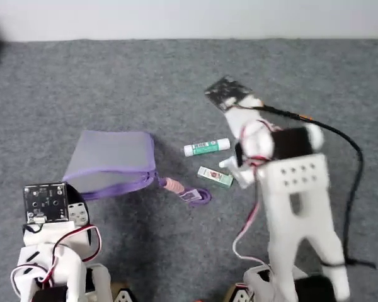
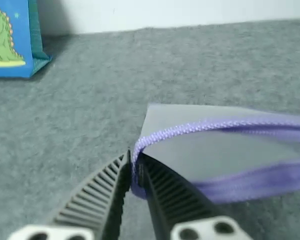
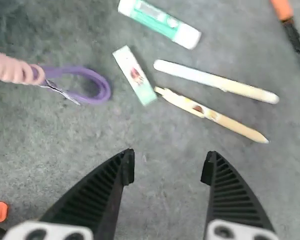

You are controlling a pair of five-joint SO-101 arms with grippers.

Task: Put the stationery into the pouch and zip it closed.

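High view gives us the grey desk (image 1: 302, 82) with the purple pouch (image 1: 110, 160) at left, its zipper corner clenched in the left pincer (image 2: 134, 162). Right of the pouch lie the glue stick (image 1: 206, 148), long axis running left to right, and the eraser (image 1: 215, 177). Our right pincer (image 3: 168, 160) hangs released just beside them, so we judge that arm the nearer one.
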